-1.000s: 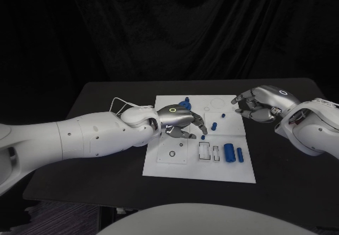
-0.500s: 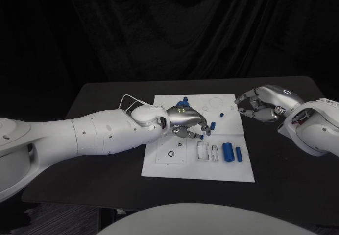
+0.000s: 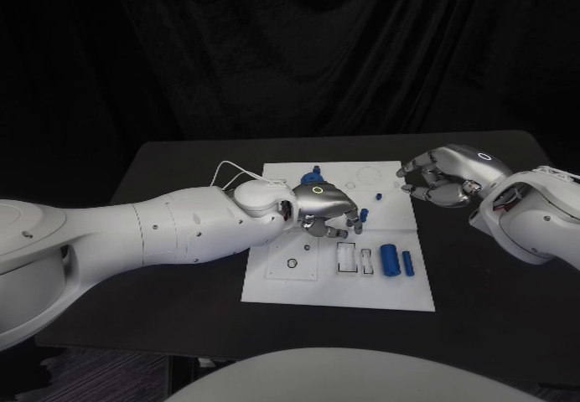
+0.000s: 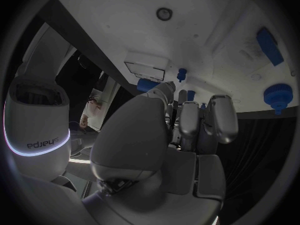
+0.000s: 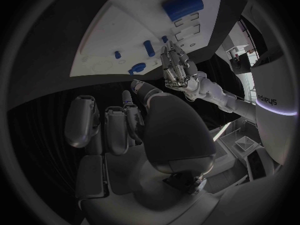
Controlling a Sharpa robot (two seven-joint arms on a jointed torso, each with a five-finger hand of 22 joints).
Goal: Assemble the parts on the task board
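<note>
The white task board lies mid-table. On it are a thick blue cylinder, a slim blue pin, a small blue peg and a blue knob. My left hand hovers over the board's middle with its fingers curled down, their tips close to the small peg. In the left wrist view, blue pieces show right at the fingertips; whether one is pinched I cannot tell. My right hand hangs off the board's right edge, fingers curled in, with nothing seen in it.
Empty rectangular slots and round holes mark the board's near half. Bare black table surrounds the board. In the right wrist view the board and my left hand appear beyond my curled right fingers.
My left hand has shifted a little to the right over the board, its fingers curling down closer to the small peg. The right hand has hardly moved.
</note>
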